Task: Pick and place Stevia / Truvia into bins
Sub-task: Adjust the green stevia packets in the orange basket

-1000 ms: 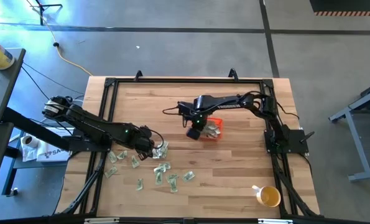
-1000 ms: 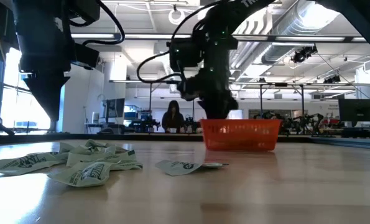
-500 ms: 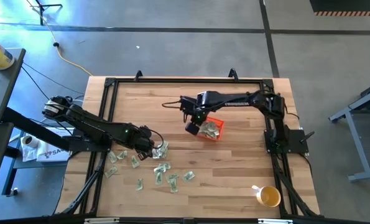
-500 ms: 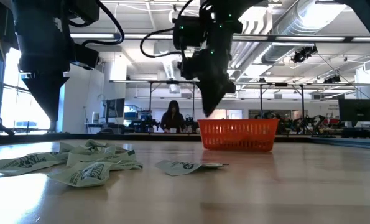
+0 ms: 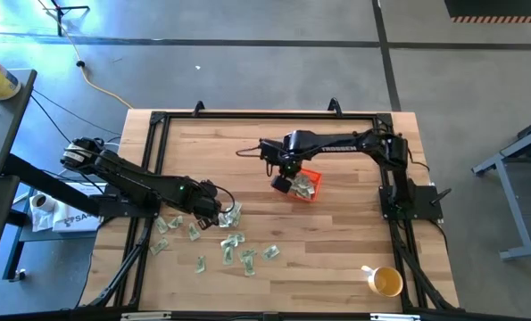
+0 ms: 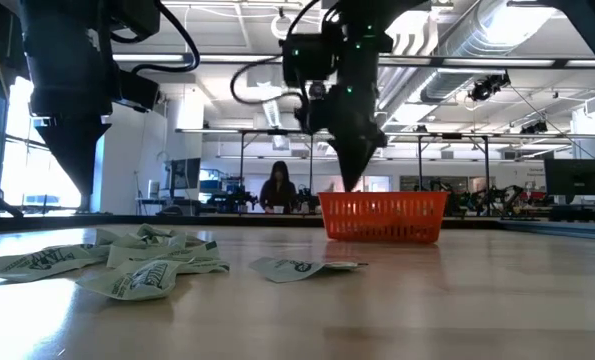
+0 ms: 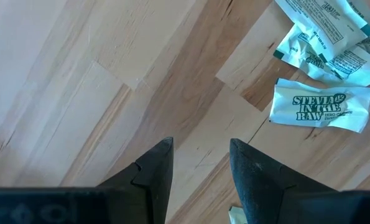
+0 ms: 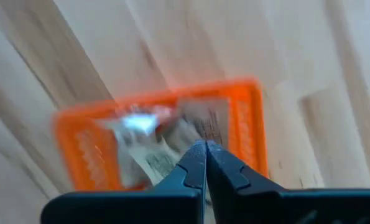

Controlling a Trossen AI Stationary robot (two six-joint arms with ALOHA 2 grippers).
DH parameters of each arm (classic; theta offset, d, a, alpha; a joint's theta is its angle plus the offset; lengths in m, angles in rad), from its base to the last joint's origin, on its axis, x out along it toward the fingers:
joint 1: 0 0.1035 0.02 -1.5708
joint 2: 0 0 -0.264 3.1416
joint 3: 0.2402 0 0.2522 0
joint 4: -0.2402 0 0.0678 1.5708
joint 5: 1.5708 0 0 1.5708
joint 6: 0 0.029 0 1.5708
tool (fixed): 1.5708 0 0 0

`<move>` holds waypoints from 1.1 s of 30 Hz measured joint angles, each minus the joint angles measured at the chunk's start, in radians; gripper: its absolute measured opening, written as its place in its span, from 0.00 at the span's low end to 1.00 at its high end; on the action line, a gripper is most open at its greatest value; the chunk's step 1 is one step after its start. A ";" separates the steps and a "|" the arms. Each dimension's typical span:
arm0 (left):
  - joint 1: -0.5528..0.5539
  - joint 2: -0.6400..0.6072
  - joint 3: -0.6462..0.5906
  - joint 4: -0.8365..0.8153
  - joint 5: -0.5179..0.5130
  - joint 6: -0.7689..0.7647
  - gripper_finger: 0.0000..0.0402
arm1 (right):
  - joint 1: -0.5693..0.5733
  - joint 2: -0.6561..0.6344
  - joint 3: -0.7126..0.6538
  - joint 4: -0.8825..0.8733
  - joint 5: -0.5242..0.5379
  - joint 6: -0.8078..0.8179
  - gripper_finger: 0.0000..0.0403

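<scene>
Basket (image 5: pixel 306 185): orange mesh plastic, low walls, sachets inside.
Stevia sachets (image 5: pixel 234 241): flat crinkled paper on plank desk (image 5: pixel 336 250).
My right claw (image 5: pixel 286 184): pinched closed, risen above basket.
My left claw (image 5: pixel 226 214): parted, empty, unmoved.

A grey concrete floor (image 5: pixel 247 53) crossed by a yellow cable (image 5: pixel 100 85) surrounds the wooden table (image 5: pixel 354 259). Beyond, a person (image 6: pixel 278 188) sits among workbenches under exposed ceiling ducts (image 6: pixel 497 30), daylight at a window (image 6: pixel 7 150).
</scene>
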 joint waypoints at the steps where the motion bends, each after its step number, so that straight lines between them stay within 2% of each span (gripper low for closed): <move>1: 0.000 0.000 0.000 0.000 0.000 0.000 0.47 | 0.000 -0.011 0.000 0.022 0.002 0.004 0.01; 5: 0.000 0.000 0.000 0.000 0.000 0.000 0.47 | 0.001 -0.039 0.001 0.057 0.045 0.029 0.01; 10: 0.000 0.000 0.000 0.002 0.000 0.000 0.47 | 0.011 -0.039 0.001 0.152 -0.102 0.025 0.00; 16: 0.001 0.000 0.000 0.002 0.000 0.000 0.47 | 0.057 -0.001 0.002 0.178 -0.127 0.010 0.00; 25: 0.001 0.000 0.000 0.004 -0.002 0.000 0.47 | 0.079 0.009 0.002 0.040 -0.046 -0.021 0.00; 30: 0.001 0.000 0.000 0.003 -0.009 0.000 0.47 | 0.054 0.015 0.002 -0.121 0.003 0.008 0.00; 33: 0.001 0.000 0.000 0.004 -0.010 0.000 0.47 | 0.036 0.009 0.001 -0.146 0.043 0.031 0.00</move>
